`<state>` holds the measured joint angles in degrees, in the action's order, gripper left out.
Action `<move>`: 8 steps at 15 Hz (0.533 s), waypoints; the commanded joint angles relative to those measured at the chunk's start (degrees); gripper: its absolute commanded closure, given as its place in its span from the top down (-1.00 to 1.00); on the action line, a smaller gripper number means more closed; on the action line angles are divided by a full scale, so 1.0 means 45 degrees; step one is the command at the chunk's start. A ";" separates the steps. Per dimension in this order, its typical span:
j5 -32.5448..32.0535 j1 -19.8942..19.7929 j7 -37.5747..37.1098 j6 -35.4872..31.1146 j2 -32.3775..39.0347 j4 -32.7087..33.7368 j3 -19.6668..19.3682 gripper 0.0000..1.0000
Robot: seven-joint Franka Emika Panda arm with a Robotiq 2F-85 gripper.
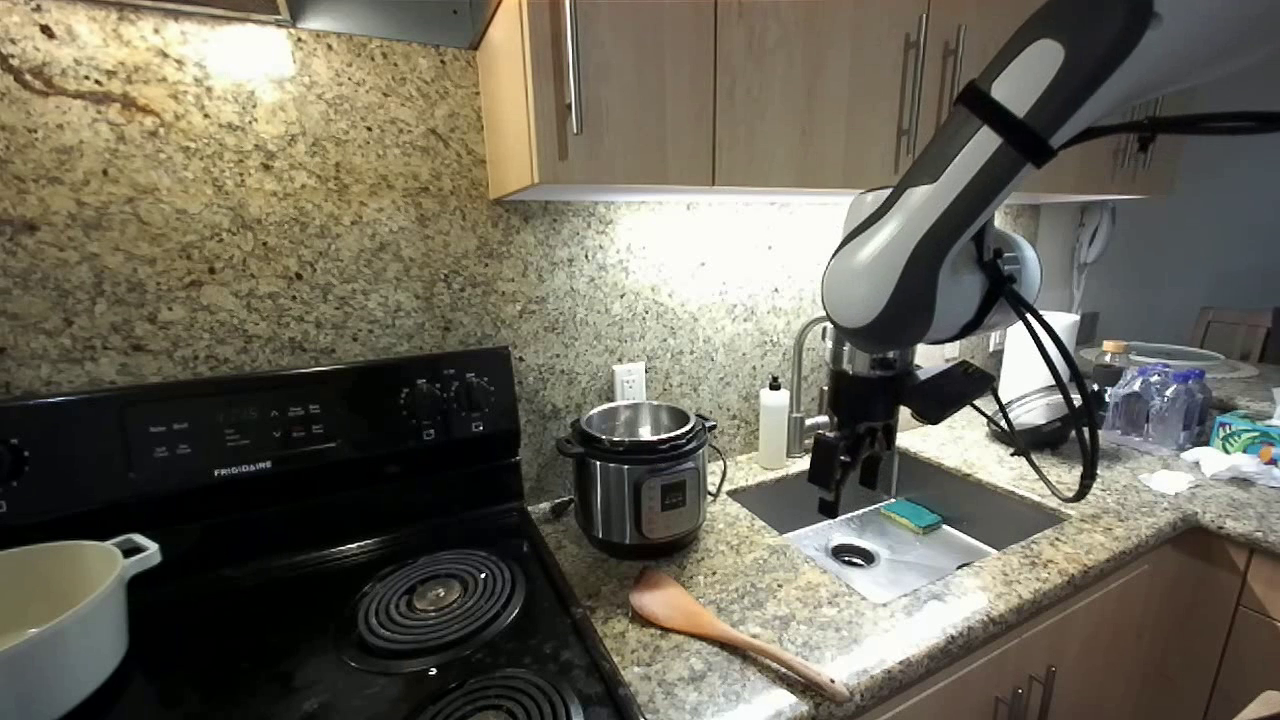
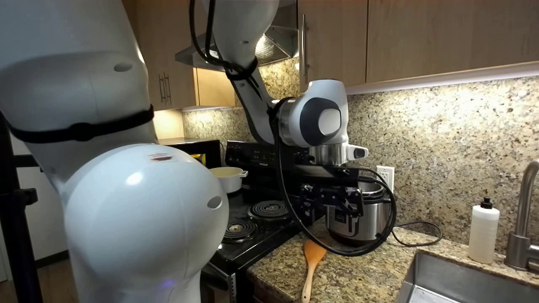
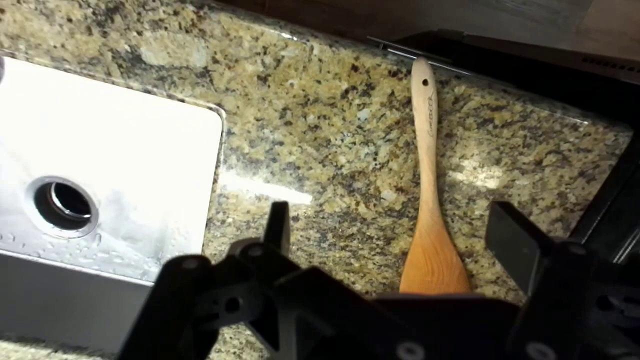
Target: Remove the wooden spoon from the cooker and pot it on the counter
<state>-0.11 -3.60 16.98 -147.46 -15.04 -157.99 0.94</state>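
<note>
The wooden spoon (image 1: 700,622) lies flat on the speckled granite counter (image 1: 745,578), in front of the cooker (image 1: 608,500). In another exterior view the spoon (image 2: 313,254) has its handle toward the counter's front edge. The cooker (image 2: 370,223) has no lid on; its steel inner wall shows and its bottom is hidden. In the wrist view the spoon (image 3: 429,190) lies below the jaws, its bowl partly hidden by the gripper body. My gripper (image 3: 388,215) is open and empty, its fingers wide apart. The gripper (image 1: 848,485) hangs above the counter and sink area, apart from the spoon.
A steel sink (image 1: 870,590) holds a green sponge (image 1: 912,515). A soap bottle (image 1: 773,425) and a faucet (image 1: 800,400) stand behind it. The black coil stove (image 1: 310,610) with a cream pot (image 1: 70,610) adjoins the counter. Upper cabinets (image 1: 620,100) hang above.
</note>
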 commanded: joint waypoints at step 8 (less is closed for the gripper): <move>0.0030 0.1132 -0.4648 0.2835 -0.0699 0.2413 0.0947 1.00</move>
<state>-2.58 -0.22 0.09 -137.96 -19.07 -149.72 5.23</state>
